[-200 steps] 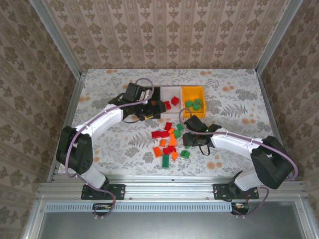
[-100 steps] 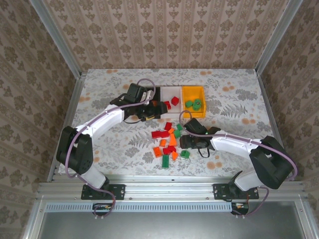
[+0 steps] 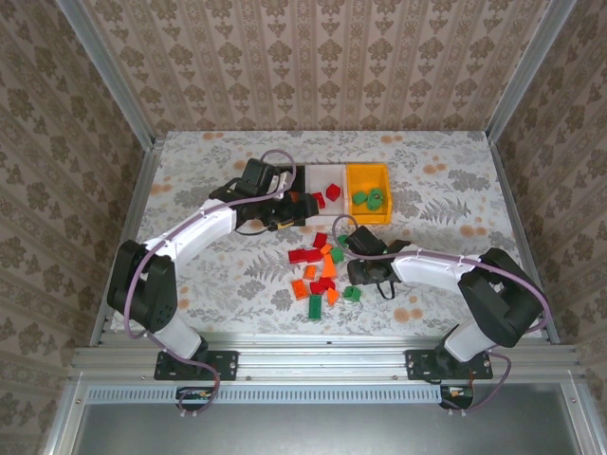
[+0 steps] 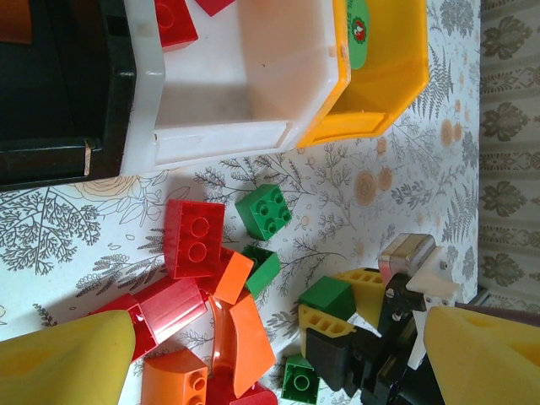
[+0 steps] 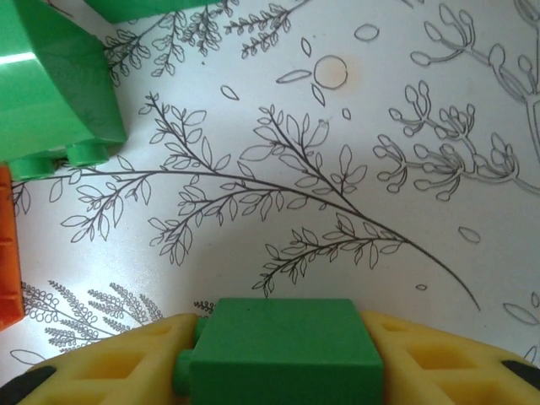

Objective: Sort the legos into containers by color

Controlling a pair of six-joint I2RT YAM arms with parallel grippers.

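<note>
My right gripper (image 3: 353, 258) is closing on a green lego (image 5: 283, 354), between its yellow fingers (image 5: 456, 359) just above the table, at the right edge of the pile of red, orange and green legos (image 3: 318, 270). The left wrist view catches that lego (image 4: 329, 297) too. My left gripper (image 3: 292, 210) hovers open by the front of the black container (image 3: 285, 185), with nothing between its fingertips (image 4: 67, 363). The white container (image 3: 327, 175) has red legos (image 3: 332, 193) in it. The orange-yellow container (image 3: 368, 173) holds green legos (image 3: 372, 199).
The three containers stand in a row at the back centre of the flower-patterned table (image 3: 209, 275). Another green lego (image 5: 51, 93) lies close to the one being gripped, and a loose green lego (image 3: 351, 293) sits just in front of the right gripper. Patterned walls enclose three sides.
My right gripper slid a little left to the pile's edge and is closing on the green lego. The left arm has barely moved.
</note>
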